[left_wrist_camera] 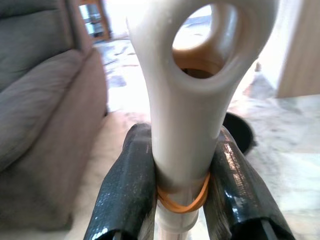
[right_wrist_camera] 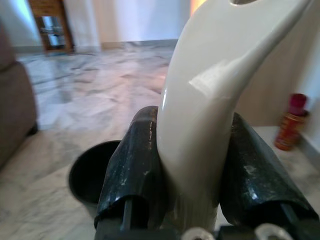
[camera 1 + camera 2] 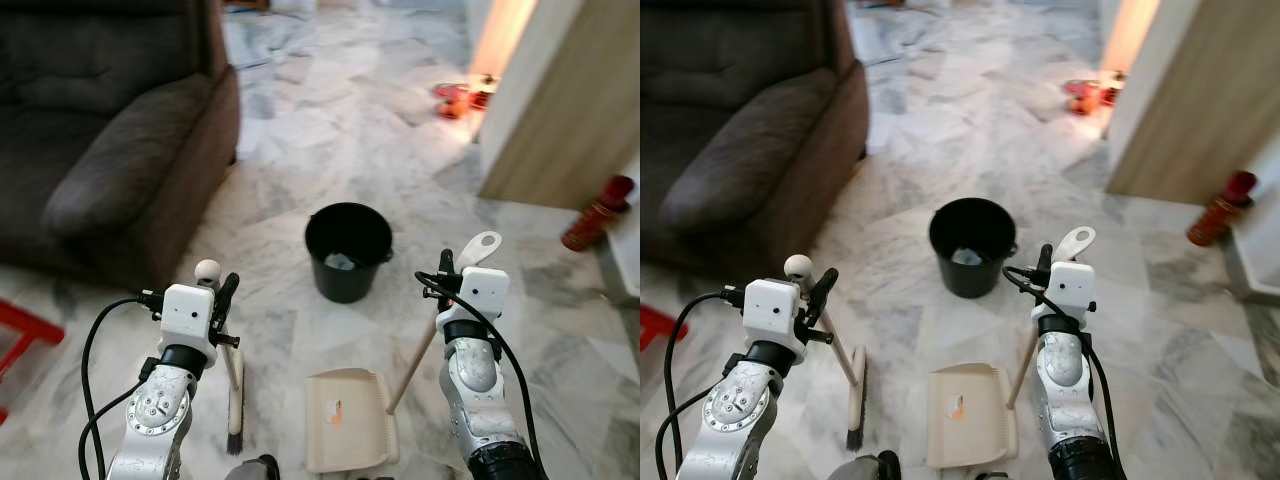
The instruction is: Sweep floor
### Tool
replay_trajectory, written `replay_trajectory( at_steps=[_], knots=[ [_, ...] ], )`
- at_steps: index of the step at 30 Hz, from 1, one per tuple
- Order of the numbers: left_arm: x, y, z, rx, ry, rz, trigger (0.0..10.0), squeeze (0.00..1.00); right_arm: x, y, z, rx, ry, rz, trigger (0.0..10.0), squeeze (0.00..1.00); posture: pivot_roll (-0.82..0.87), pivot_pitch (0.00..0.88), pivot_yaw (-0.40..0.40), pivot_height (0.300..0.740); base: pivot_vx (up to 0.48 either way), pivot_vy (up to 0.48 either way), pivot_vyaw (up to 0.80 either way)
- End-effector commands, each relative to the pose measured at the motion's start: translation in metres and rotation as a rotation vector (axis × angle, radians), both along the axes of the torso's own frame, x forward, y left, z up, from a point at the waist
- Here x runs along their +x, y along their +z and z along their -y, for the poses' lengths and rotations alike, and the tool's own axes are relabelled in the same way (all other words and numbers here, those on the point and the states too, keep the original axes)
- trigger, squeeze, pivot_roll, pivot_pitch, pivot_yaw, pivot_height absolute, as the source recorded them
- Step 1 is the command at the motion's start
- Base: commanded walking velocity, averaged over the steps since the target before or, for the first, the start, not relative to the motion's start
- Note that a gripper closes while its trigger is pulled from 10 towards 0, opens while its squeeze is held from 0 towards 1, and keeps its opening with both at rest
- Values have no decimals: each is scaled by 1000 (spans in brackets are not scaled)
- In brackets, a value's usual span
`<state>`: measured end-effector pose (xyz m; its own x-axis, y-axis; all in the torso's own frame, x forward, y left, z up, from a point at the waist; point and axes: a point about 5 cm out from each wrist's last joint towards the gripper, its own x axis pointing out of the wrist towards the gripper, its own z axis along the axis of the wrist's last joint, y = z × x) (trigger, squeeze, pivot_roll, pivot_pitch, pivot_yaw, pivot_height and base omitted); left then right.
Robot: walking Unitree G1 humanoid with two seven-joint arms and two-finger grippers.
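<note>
- Marble floor pictured wide and pale, ran from a brown sofa on the robot's left toward a wooden door panel on its right.
- Black bucket stood dead ahead, between both arms and beyond them, with a scrap of pale litter lying inside.
- Cream dustpan lay flat on the marble just short of the bucket; long handle slanted up and to the right, away from the pan.
- Right gripper seen clenched on the top of that handle, one black finger on each side, just below the hanging loop.
- Hand brush stood just left of the dustpan, bristle head on the floor, long axis running fore and aft, handle rising toward the left arm.
- Left gripper clamped round the brush handle below its hanging hole, above an orange rubber band.
- Judged the key relation: brush head beside the pan, near but apart, so a short rightward stroke looked enough.
</note>
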<state>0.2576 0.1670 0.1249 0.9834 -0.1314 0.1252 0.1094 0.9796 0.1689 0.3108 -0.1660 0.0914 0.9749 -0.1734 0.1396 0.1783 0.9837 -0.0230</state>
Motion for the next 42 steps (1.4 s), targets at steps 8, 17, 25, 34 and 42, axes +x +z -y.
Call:
replay_trajectory(
  at_steps=[8,17,25,34,42],
  knots=[
    [3,6,1,13,-7,31,10000,0,1,0,3,6,-32,6,10000,0,114,153,8,740,0,0,-800],
    [2,7,0,19,-12,32,10000,0,22,14,-6,36,-22,29,10000,0,119,157,15,740,0,0,-800],
    [1,7,-1,24,-13,30,10000,0,-6,9,2,-3,-55,68,10000,0,121,160,18,740,0,0,-800],
    [6,8,-1,29,-21,36,10000,0,13,15,-3,46,-99,67,10000,0,116,144,28,740,0,0,-797],
    [5,9,-2,30,-17,41,10000,0,13,21,-4,24,-109,80,10000,0,124,139,22,740,0,0,-781]
  ],
)
